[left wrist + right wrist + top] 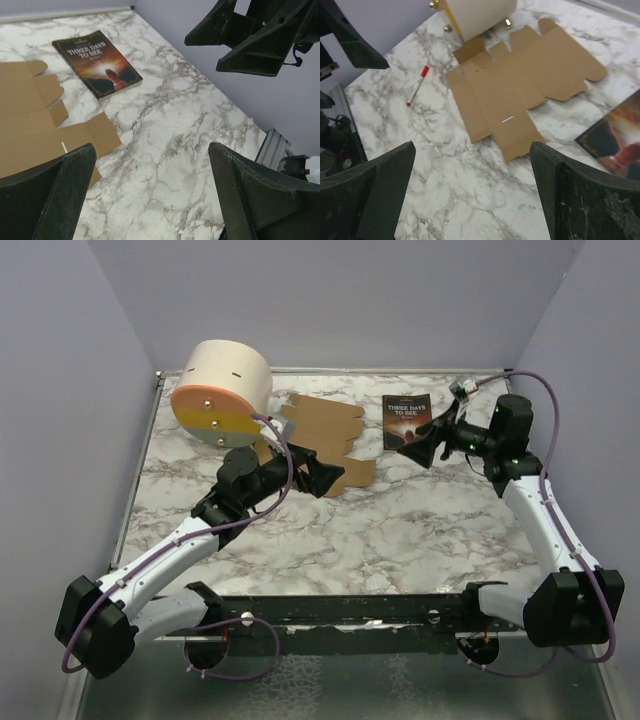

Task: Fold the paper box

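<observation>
The paper box (325,430) lies flat and unfolded on the marble table, a brown die-cut sheet with tabs and flaps; it also shows in the left wrist view (30,120) and the right wrist view (520,85). My left gripper (318,478) hovers open over the sheet's near right corner, with only bare marble between its fingers (152,150). My right gripper (418,445) hangs open to the right of the sheet, near the book's front edge, and nothing sits between its fingers (472,147). The two grippers face each other across a short gap.
A dark paperback book (405,422) lies right of the sheet. A big cream cylinder (220,390) with an orange-yellow face lies on its side at the sheet's far left. A red-capped pen (416,85) lies left of the sheet. Lilac walls enclose the table.
</observation>
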Robot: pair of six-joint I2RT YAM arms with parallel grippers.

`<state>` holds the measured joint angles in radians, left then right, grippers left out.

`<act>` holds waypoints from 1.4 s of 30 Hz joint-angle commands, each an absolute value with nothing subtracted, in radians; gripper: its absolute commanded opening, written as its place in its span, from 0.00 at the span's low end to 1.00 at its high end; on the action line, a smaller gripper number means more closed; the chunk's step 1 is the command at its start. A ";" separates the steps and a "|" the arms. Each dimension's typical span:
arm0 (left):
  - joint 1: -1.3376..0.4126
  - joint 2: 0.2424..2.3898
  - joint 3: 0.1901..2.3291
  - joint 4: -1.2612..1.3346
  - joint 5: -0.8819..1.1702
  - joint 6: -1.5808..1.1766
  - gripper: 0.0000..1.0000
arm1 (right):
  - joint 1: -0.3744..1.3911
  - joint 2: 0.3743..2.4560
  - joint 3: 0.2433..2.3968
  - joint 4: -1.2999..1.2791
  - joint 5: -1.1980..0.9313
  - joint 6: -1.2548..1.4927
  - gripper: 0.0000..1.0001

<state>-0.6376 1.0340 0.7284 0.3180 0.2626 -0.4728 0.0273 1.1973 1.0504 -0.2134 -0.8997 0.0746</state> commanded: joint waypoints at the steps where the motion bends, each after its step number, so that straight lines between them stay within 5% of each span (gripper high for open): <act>1: -0.680 1.051 0.692 0.291 0.223 -0.489 0.99 | 0.031 1.184 0.852 0.055 -1.110 0.196 0.99; 19: -0.701 1.219 0.647 0.309 0.162 -0.550 0.99 | 0.026 1.248 0.704 0.154 -1.074 0.141 0.99; 31: -0.740 1.455 0.820 0.035 0.012 -0.488 0.85 | 0.026 1.386 0.736 0.125 -1.133 0.120 0.99; 36: -0.774 1.572 0.928 -0.023 -0.030 -0.454 0.73 | 0.027 1.410 0.731 0.122 -1.114 0.114 0.99; 42: -0.882 1.774 1.162 -0.260 -0.315 -0.465 0.66 | 0.026 1.446 0.753 0.098 -1.097 0.111 0.99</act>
<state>-0.8104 1.6665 1.0180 -0.0750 -0.0814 -0.4786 0.0292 1.4223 0.7109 0.1177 -1.0916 0.1322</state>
